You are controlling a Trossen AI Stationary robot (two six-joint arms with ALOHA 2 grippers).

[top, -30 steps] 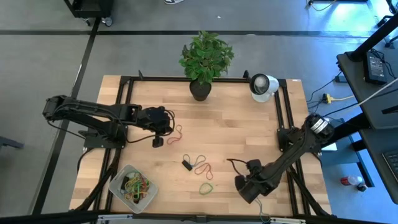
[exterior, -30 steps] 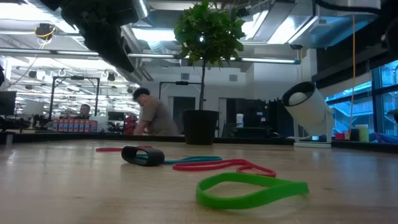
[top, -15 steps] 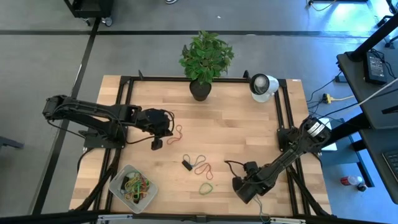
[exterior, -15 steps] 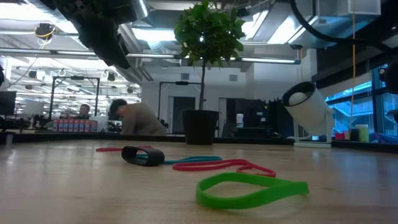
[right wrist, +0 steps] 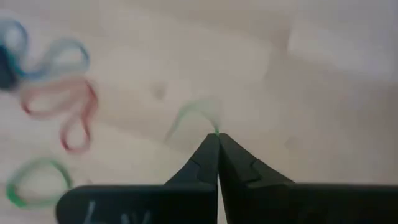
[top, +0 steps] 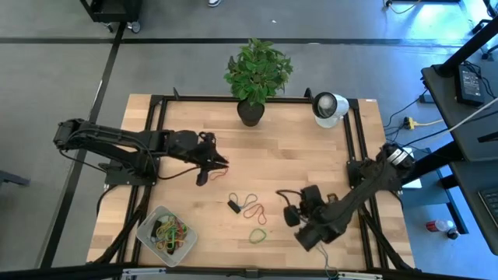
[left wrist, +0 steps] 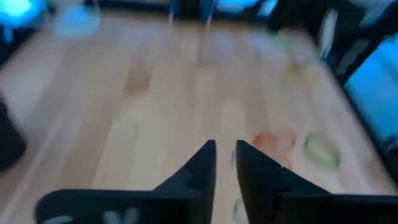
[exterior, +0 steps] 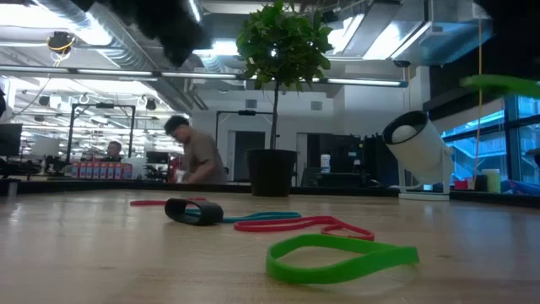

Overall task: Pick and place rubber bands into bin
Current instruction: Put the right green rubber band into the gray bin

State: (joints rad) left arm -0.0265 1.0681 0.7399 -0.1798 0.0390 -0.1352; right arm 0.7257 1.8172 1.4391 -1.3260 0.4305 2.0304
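My right gripper (top: pixel 290 216) (right wrist: pixel 217 134) hangs above the table's near right part, shut on a green rubber band (right wrist: pixel 194 115), which also shows high up in the low view (exterior: pixel 504 84). Another green band (top: pixel 257 233), a red one (top: pixel 254 210) and a teal one (right wrist: pixel 62 53) lie flat on the wood near a small black block (top: pixel 233 206). The bin (top: pixel 148 239) at the near left corner holds several bands. My left gripper (top: pixel 212 166) (left wrist: pixel 226 148) hovers at the table's left middle, slightly open, with nothing seen between its fingers. A further red band (exterior: pixel 160 202) lies flat below it. My right gripper pinches the green band at one point of its loop (right wrist: pixel 216 129) between its two fingertips. The fingers slant down from above. The band is lifted clear of the table, and the rest of the loop stands out beyond the tips.
A potted plant (top: pixel 253 74) and a white round device (top: pixel 328 106) stand at the table's far edge. Bare wood lies between the loose bands and the bin. A person (exterior: pixel 198 156) moves in the room behind the table.
My right gripper has risen and gone a little toward the table's left and far side, turning at the wrist, and has lifted a green band off the table. My left gripper has tipped upward, away from the red band, which stays flat on the wood.
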